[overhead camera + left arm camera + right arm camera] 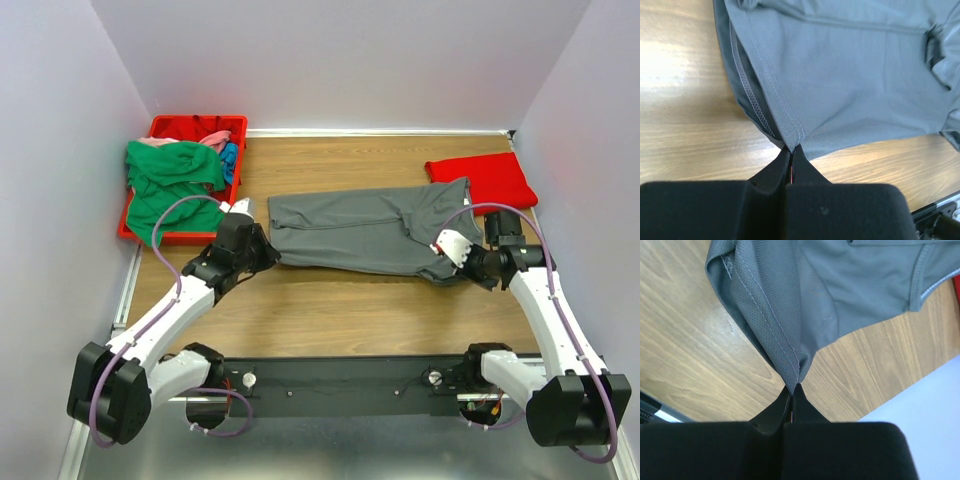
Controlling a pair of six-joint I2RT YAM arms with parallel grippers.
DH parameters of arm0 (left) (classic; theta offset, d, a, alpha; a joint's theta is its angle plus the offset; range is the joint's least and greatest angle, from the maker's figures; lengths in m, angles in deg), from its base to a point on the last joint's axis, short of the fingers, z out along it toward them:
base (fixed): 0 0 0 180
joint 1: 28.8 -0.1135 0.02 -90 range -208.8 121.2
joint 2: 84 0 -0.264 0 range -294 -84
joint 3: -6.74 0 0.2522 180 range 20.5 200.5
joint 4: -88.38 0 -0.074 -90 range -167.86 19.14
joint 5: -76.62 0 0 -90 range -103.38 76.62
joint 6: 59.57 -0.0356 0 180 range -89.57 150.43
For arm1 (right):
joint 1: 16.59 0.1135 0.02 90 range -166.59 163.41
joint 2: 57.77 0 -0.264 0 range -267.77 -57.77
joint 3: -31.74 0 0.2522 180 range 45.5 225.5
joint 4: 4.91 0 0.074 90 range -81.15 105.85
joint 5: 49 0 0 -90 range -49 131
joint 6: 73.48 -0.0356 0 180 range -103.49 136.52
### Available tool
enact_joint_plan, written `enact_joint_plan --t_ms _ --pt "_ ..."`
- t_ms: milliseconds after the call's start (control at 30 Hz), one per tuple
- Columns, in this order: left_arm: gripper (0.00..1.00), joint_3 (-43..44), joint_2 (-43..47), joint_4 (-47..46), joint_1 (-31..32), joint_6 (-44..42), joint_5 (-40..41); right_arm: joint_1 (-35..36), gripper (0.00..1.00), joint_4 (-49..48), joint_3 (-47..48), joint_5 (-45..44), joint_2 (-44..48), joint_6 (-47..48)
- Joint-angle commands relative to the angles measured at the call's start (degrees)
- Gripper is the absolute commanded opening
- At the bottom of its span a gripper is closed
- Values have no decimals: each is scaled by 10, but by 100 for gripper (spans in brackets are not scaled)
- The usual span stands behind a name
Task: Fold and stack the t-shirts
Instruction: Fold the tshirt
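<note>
The dark grey t-shirt [360,232] lies spread across the middle of the table. My left gripper [268,256] is shut on its near left hem corner; in the left wrist view the stitched hem [790,131] runs into the closed jaws of the left gripper [791,149]. My right gripper [462,262] is shut on the shirt's near right edge, where the cloth [785,330] bunches into the closed jaws of the right gripper [792,387]. A folded bright red t-shirt [482,178] lies at the far right. A green t-shirt [170,185] hangs over the bin, with pink [212,139] and blue [230,158] cloth behind it.
A red plastic bin [192,127] stands at the far left against the wall. White walls close in the table on three sides. A black rail [340,378] with the arm bases runs along the near edge.
</note>
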Motion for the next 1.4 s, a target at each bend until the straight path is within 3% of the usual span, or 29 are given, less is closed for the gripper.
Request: enact_joint_plan --t_ms 0,400,1067,1367 --pt "0 21 14 12 -11 -2 -7 -1 0 -24 18 -19 7 -21" --pt "0 40 -41 -16 -45 -20 -31 -2 0 -104 94 -17 -113 -69" --pt "0 77 -165 -26 -84 -40 -44 -1 0 -121 275 41 -325 -89" --pt "0 136 -245 -20 -94 -52 -31 0 0 -126 339 47 -398 -112"
